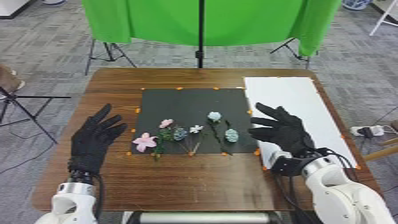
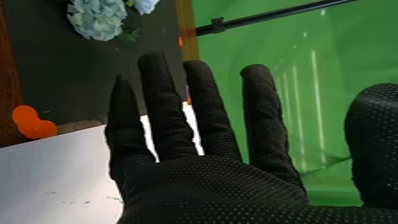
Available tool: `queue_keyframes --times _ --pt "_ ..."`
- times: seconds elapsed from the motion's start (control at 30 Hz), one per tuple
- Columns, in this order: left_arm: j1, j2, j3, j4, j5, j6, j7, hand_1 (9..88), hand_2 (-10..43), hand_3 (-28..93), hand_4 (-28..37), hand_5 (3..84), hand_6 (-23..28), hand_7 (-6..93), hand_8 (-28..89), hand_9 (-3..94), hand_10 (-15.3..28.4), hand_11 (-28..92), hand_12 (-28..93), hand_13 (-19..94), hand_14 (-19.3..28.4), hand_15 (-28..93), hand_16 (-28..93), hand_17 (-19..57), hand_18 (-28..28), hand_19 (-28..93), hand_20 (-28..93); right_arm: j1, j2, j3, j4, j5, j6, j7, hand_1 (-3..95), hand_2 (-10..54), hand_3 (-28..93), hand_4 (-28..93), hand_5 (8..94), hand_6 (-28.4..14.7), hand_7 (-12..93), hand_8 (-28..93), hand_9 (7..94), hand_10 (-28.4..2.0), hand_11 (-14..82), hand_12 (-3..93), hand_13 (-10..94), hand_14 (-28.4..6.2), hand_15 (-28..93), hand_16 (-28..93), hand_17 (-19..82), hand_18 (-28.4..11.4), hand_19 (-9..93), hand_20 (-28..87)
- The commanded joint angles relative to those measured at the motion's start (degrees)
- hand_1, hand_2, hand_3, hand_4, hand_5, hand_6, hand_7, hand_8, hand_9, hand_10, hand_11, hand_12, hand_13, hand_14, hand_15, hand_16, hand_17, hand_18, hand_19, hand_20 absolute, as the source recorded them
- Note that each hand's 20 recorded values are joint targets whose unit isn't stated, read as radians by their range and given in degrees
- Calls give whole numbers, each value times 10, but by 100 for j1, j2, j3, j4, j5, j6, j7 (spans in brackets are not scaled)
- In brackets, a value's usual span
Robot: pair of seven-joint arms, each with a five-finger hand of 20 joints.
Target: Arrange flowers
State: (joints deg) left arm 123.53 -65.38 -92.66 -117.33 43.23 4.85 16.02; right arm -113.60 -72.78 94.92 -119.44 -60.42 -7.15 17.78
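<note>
my black-gloved right hand (image 1: 286,134) wide, near pale blue clustered flower (image 1: 232,135). my black-gloved left hand (image 1: 92,137) only slightly open.

White arms (image 1: 339,186), black gloves (image 1: 289,134), apparently black cables (image 1: 100,192)

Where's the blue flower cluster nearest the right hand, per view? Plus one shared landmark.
Head view: on the black sheet, on the side toward the right hand; flower cluster.
Right wrist view: on the black sheet, beyond the fingers, beside a paler bloom.
Landmark: white sheet.
</note>
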Motion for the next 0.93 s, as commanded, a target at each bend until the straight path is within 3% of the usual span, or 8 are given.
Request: queue_keyframes --times 0.03,0.13,0.17,0.4,0.7,0.73,0.83,0.93 --pt "93 45 13 8 -30 63 58 203 82 732 -283 348 76 77 -65 333 188 238 152 249 256 536 -46 -39 284 505 344 -1 18 9 45 3 13 -81 125 76 748 -283 423 39 99 -108 459 -158 83 136 371 -207 272 157 21 -243 480 260" --pt "103 67 24 -5 -33 77 97 203 82 733 -283 347 76 77 -65 332 188 238 152 246 256 534 -45 -39 284 505 343 34 26 -6 65 -29 18 -106 124 76 750 -283 423 40 99 -109 460 -153 82 136 366 -208 263 160 21 -243 477 258" --pt "95 24 5 -6 2 41 27 203 82 732 -283 347 76 77 -65 331 189 237 152 243 255 533 -45 -40 284 505 343 -12 33 10 43 -11 42 -112 123 76 751 -283 423 40 99 -109 458 -147 80 135 349 -208 250 160 20 -244 476 258" --pt "113 25 -4 -16 11 13 47 204 82 730 -283 345 75 79 -65 325 189 236 153 235 250 525 -43 -41 284 504 342 22 32 8 63 -36 13 -132 124 72 758 -283 428 40 98 -110 456 -126 78 138 316 -209 184 199 22 -247 479 259" --pt "108 13 6 -7 22 12 48 204 82 731 -283 346 77 79 -65 325 190 238 154 235 251 525 -40 -40 284 505 342 42 35 -10 75 -12 44 -139 127 70 757 -283 429 42 101 -110 453 -123 72 136 310 -207 163 219 23 -247 480 259" --pt "124 41 24 -11 -9 40 112 204 82 732 -283 346 77 80 -65 325 190 239 154 235 251 525 -40 -40 284 505 342 79 29 -15 95 -30 14 -131 127 70 756 -283 429 42 101 -111 453 -123 72 136 310 -207 162 220 23 -246 480 259" --pt "114 11 5 -11 24 -2 44 205 82 731 -283 346 77 80 -65 326 190 240 155 235 250 526 -40 -40 284 505 341 53 44 -20 81 -5 64 -133 127 70 756 -283 428 42 101 -111 452 -122 71 136 311 -207 159 223 23 -247 480 258" --pt "140 39 22 -14 -14 41 115 205 81 732 -283 346 78 81 -64 326 192 242 155 236 252 528 -40 -40 284 506 341 65 27 -15 91 -20 28 -139 128 70 756 -283 429 43 102 -111 452 -122 71 137 310 -206 157 226 23 -246 480 258"
